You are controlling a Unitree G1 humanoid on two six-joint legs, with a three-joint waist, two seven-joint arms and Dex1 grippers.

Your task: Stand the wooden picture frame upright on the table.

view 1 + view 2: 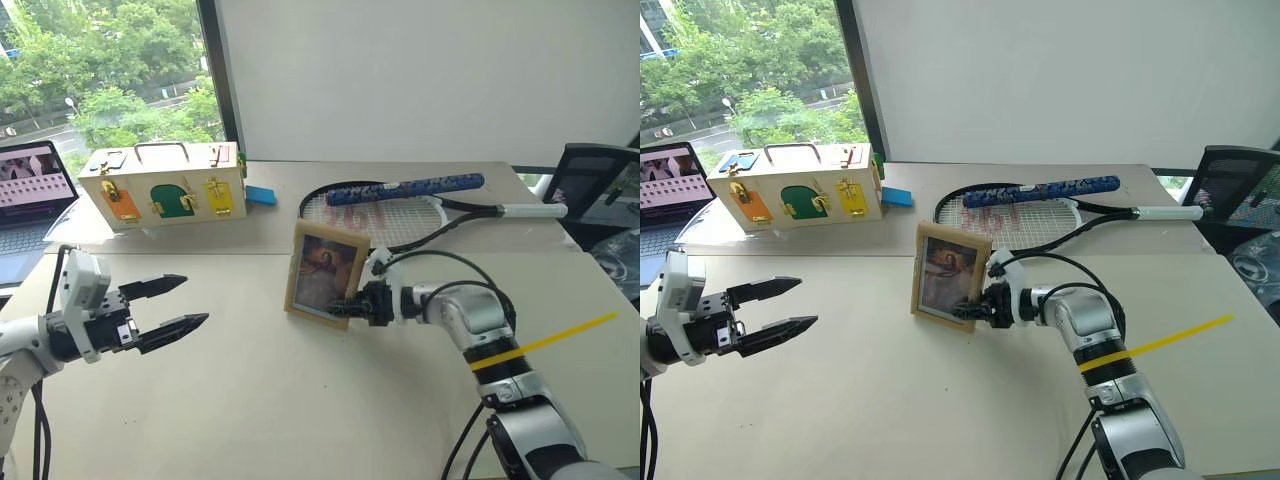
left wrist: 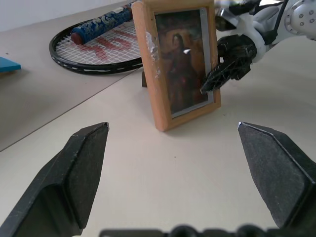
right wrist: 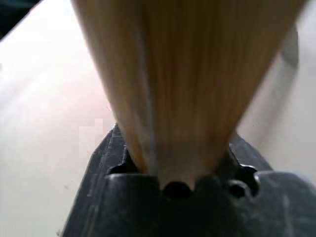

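The wooden picture frame (image 1: 325, 275) stands upright near the middle of the table (image 1: 300, 400), its brownish portrait facing me and its stand behind it. My right gripper (image 1: 345, 305) reaches in from the right and is opening at the frame's lower right edge, one finger across the picture's front; the right wrist view has the light wood (image 3: 173, 74) between the fingers. Well to the left of the frame, my left gripper (image 1: 185, 303) hovers wide open and empty, pointing toward the frame (image 2: 180, 64).
A cream box with coloured doors (image 1: 165, 190) stands at the back left, a small blue block (image 1: 260, 195) beside it. A racket with a blue rod on it lies just behind the frame. A laptop (image 1: 30, 190) is far left and a chair (image 1: 595, 185) far right.
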